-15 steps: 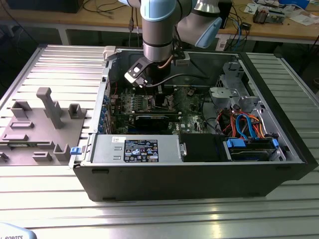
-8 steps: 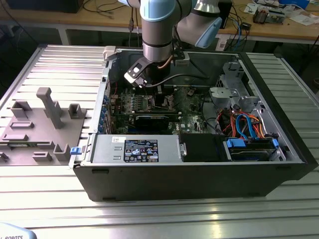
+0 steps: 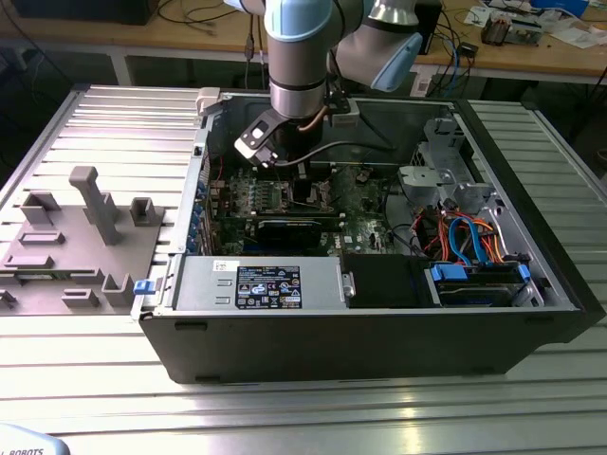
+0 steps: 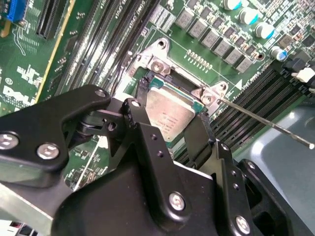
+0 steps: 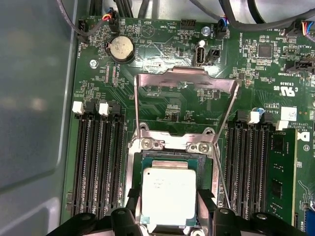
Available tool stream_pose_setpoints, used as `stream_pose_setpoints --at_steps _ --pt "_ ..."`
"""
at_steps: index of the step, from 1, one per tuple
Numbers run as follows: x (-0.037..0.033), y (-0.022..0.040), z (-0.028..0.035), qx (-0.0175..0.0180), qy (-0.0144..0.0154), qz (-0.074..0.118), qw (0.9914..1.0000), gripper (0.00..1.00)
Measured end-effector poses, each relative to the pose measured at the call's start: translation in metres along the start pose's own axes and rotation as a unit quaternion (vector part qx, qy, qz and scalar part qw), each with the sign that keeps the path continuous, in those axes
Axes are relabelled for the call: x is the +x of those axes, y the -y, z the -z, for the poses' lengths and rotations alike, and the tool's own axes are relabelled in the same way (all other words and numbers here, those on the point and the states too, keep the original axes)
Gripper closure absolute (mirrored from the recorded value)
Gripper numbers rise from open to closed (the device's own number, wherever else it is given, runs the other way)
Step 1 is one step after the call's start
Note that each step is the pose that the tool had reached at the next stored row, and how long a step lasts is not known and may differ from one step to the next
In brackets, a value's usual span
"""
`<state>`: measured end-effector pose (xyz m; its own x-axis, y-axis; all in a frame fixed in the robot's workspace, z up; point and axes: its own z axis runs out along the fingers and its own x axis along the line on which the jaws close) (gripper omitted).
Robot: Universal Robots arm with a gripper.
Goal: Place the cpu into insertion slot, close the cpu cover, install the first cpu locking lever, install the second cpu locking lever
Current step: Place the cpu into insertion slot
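Print-wise, the green motherboard [image 5: 93, 83] is covered in small white lettering. The cpu [image 5: 169, 196] has faint etched text on its silver-grey top. The cpu sits square in the insertion slot [image 5: 132, 172], and the gripper [image 5: 170, 202] has its black fingers [image 5: 205, 204] pinching it at two opposite edges. The cpu cover [image 5: 184, 81], a thin silvery frame, stands flipped up right beside the slot.

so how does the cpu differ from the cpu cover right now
The cpu is a solid silver-grey square; the cpu cover is a thin frame with a cut-out middle that shows the board behind. The cpu lies flat in the insertion slot; the cpu cover is swung open, away from it. The cpu cover looks wider than the cpu. Both are silvery metal with a squarish outline.
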<state>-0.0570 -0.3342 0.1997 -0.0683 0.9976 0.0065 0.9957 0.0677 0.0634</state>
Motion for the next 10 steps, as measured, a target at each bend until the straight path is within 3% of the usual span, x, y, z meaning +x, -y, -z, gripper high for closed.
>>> stream_pose_setpoints --at_steps 10 --pt "-0.0034 -0.0011 -0.0006 -0.0001 -0.0001 -0.005 0.99999 0.45"
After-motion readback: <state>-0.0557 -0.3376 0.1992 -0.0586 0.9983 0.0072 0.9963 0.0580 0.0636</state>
